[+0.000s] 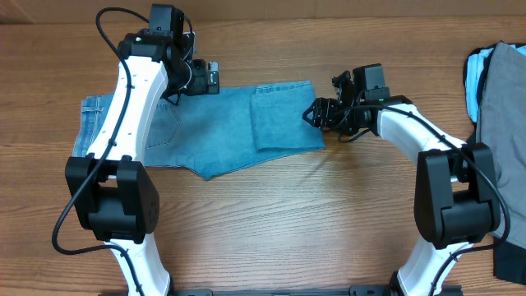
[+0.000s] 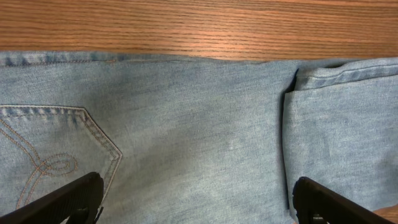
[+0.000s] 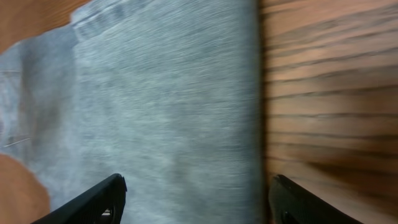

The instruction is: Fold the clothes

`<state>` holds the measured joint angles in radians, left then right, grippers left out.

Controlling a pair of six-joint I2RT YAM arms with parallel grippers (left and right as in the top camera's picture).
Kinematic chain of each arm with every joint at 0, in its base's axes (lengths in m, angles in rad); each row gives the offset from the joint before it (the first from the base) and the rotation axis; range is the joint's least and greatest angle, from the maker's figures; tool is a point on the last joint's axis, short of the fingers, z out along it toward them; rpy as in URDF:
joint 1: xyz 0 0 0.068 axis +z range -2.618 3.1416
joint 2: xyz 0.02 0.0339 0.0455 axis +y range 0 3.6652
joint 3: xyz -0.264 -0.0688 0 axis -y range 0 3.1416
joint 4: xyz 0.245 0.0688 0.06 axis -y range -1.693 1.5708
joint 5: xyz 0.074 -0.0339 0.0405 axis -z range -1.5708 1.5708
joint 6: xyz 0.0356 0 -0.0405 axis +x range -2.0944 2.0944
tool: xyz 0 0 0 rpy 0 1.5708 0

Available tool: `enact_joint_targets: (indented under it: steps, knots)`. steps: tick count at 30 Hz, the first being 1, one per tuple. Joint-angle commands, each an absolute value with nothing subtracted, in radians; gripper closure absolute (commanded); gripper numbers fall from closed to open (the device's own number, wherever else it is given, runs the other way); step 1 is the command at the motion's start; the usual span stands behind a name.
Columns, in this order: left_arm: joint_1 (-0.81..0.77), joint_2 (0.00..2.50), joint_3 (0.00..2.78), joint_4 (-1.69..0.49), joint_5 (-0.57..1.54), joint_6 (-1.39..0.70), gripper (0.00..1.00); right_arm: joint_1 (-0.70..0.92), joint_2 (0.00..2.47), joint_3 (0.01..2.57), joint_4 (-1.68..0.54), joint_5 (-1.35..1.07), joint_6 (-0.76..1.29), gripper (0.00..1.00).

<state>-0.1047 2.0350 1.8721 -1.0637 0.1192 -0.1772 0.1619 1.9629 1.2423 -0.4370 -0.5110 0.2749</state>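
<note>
Left arm: reaches from the near edge across the waist end of the jeans (image 1: 222,131), wrist bent down over the far side of the garment. The left gripper (image 2: 198,202) is released, its fingers (image 2: 68,202) spread wide above flat denim and holding nothing.

Right arm: elbow raised, forearm running leftward. The right gripper (image 1: 314,113) sits at the right edge of the folded leg (image 1: 283,115). The wrist view is blurred, but its fingers (image 3: 93,202) stand apart, one over denim and one over bare wood, with nothing grasped.

Jeans: lying flat on the table (image 1: 288,222), centre-left. The leg end is turned back over the body, and its fold forms the straight right-hand edge. The back pocket (image 2: 50,155) faces up and shows looped decorative stitching.

Room: bare wood lies in front of the jeans and between them and the pile on the right. The far side of the jeans lies near the table's far edge.

Pile at the right edge: a grey garment (image 1: 503,90), a pale-blue garment (image 1: 474,78) and a dark garment (image 1: 509,255), well apart from the jeans.
</note>
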Motion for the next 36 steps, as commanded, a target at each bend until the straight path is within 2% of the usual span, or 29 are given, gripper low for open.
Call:
enact_joint_targets:
  steps: [1, 10, 24, 36]
  knots:
    - [-0.112, 2.040, 1.867, -1.066, 0.127, -0.188, 0.00, 0.184, 1.991, 1.264, -0.426, -0.559, 0.319, 0.23]
    - [-0.112, 2.040, 1.867, -1.077, 0.127, -0.187, 0.00, 0.200, 2.039, 1.266, -0.405, -0.553, 0.318, 0.20]
    - [-0.112, 2.040, 1.867, -1.066, 0.126, -0.187, 0.00, 0.066, 2.039, 1.371, -0.479, -0.495, 0.244, 0.20]
    - [-0.112, 2.040, 1.867, -1.077, 0.127, -0.187, 0.00, 0.156, 2.136, 1.367, -0.479, -0.500, 0.261, 0.20]
